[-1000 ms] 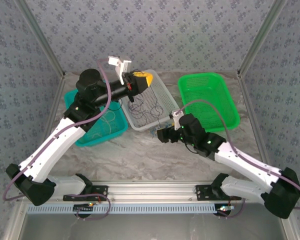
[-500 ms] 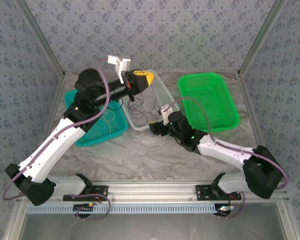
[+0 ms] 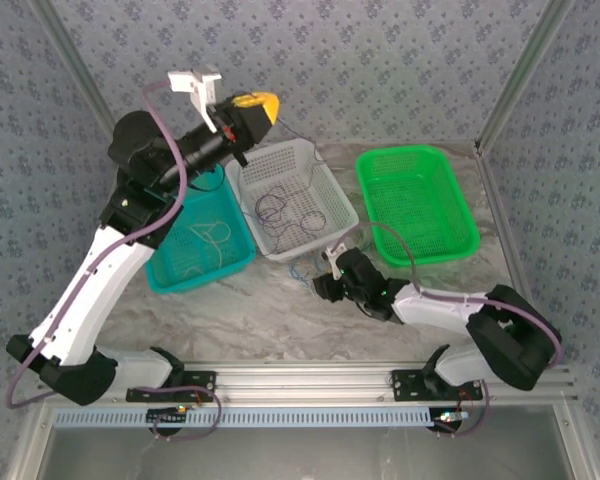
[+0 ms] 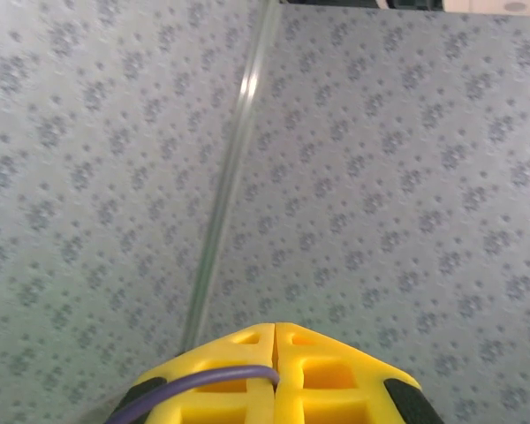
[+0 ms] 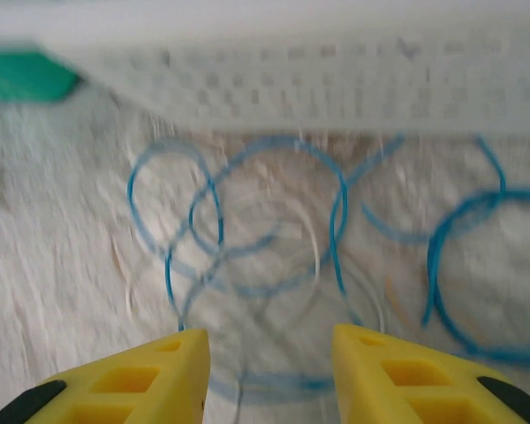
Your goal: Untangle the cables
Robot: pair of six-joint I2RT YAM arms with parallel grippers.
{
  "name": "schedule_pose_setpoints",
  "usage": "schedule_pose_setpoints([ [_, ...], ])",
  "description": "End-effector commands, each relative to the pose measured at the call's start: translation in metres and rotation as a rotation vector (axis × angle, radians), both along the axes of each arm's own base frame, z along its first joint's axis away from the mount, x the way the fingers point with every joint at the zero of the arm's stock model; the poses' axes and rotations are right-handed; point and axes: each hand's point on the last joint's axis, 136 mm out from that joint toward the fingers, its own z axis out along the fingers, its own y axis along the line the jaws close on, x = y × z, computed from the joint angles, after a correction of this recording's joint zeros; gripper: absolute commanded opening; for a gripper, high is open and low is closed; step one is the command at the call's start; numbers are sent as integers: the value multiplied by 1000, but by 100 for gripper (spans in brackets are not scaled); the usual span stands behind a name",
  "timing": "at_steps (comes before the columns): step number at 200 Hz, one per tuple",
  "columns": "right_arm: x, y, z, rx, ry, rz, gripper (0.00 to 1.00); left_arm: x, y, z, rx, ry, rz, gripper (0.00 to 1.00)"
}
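Now I am holding the right fingers apart with nothing between them, low over the desk. Straight ahead of them the blue cable loops are lying flat on the desk, overlapping and spreading mostly side to side across my line of approach, just short of the white basket (a pale strand is threading through them). The left fingers are pinching a dark purple cable high up, so the right arm is sitting nearer.
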Motion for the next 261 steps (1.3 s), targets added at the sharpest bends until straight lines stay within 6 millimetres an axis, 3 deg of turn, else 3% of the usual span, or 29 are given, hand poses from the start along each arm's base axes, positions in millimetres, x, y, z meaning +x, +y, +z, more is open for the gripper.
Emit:
schedule_pose_setpoints([
  [1,-9,-19,5,27,2,-78,45,20,-1,3,-5,4,-2,0],
  [42,-17,-46,39,100,-72,-161,52,58,-15,-24,19,56,-19,0],
  [64,-24,-54,51,121,-77,-174,53,73,-16,-29,11,61,-11,0],
  [137,-39,-77,56,138,-73,-218,55,92,-16,-12,46,37,23,0],
  [167,-39,-80,59,138,-84,-226,56,101,-21,-16,63,51,22,0],
  [191,-39,-80,62,134,-87,-224,57,117,-27,-43,94,110,26,0],
  [239,-40,-81,67,118,-83,-216,57,161,-33,-143,65,317,-13,0],
  [261,-40,-83,69,106,-81,-219,58,172,-37,-180,70,411,-22,0],
])
